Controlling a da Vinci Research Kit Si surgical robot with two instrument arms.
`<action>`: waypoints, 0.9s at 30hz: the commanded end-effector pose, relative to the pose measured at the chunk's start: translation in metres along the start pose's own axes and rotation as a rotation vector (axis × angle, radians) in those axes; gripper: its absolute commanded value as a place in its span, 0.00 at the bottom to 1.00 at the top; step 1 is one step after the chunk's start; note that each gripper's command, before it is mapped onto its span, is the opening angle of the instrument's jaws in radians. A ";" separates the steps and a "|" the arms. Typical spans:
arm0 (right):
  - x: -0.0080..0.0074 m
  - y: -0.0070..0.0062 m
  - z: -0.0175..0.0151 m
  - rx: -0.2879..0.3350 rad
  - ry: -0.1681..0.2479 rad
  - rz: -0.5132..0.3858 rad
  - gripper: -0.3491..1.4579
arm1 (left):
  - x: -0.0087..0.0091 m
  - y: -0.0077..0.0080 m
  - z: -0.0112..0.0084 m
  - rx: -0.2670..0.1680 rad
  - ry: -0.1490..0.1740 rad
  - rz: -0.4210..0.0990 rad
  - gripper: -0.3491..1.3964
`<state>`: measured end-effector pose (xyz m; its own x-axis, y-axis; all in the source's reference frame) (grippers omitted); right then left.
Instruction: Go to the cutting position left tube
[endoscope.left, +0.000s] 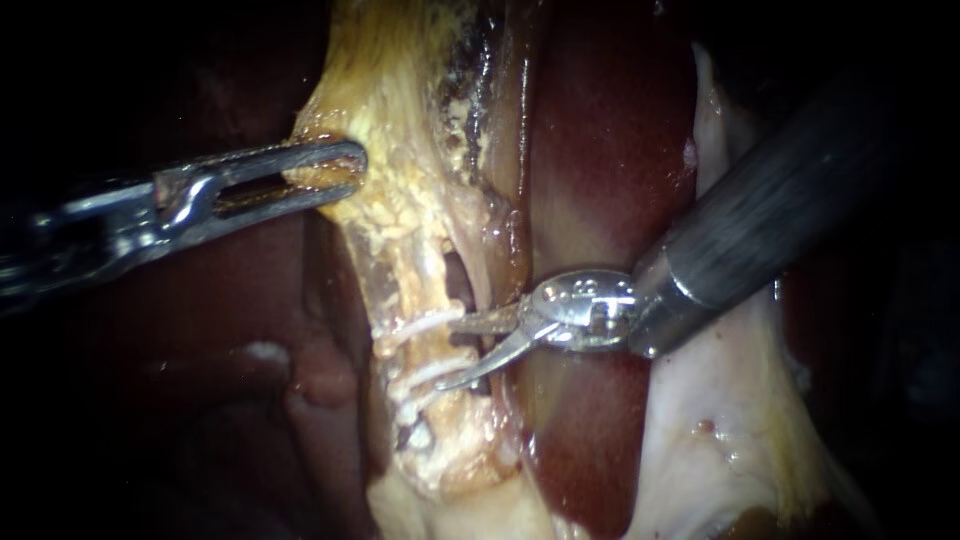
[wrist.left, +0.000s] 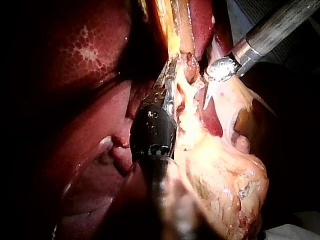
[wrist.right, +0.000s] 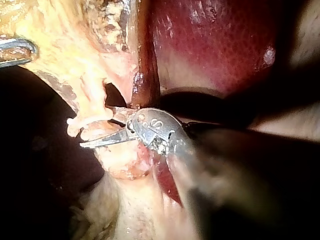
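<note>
Endoscope: left instrument (endoscope.left: 335, 172), jaws clamped on yellow tissue (endoscope.left: 390, 150). Right instrument (endoscope.left: 470, 348), blades parted, tips at the left tube (endoscope.left: 415, 350) between white clips (endoscope.left: 415, 323).
Left wrist: jaws flat against that tissue.
Right wrist: blades parted beside the tube.

Just ahead of the right tool (endoscope.left: 447, 355), jaws parted: a short bare stretch of tube (endoscope.left: 425, 350), hemmed in by white clips (endoscope.left: 418, 324) on either side of the jaws. Beside the upper jaw, a dark window (endoscope.left: 458, 282) through the tissue. Close under the shaft, liver (endoscope.left: 600, 150). Well apart, left tool (endoscope.left: 350, 170), clamped on yellowish tissue (endoscope.left: 400, 130).
</note>
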<state>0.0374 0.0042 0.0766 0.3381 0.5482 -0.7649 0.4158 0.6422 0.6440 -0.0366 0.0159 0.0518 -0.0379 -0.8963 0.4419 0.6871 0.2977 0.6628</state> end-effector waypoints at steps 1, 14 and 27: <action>0.0001 0.0000 0.0001 0.003 0.000 -0.002 0.93 | 0.0000 0.0000 0.0000 0.001 0.000 0.000 0.00; -0.0019 -0.0004 0.0030 0.080 -0.025 0.019 0.91 | -0.0001 0.0002 0.0001 0.001 0.001 0.000 0.00; -0.0016 -0.0010 0.0035 0.138 -0.017 0.042 0.89 | -0.0002 0.0005 0.0003 0.002 0.002 -0.001 0.00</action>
<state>0.0394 0.0008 0.0771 0.3715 0.5689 -0.7337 0.5165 0.5301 0.6725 -0.0365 0.0164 0.0522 -0.0370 -0.8970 0.4406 0.6853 0.2981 0.6645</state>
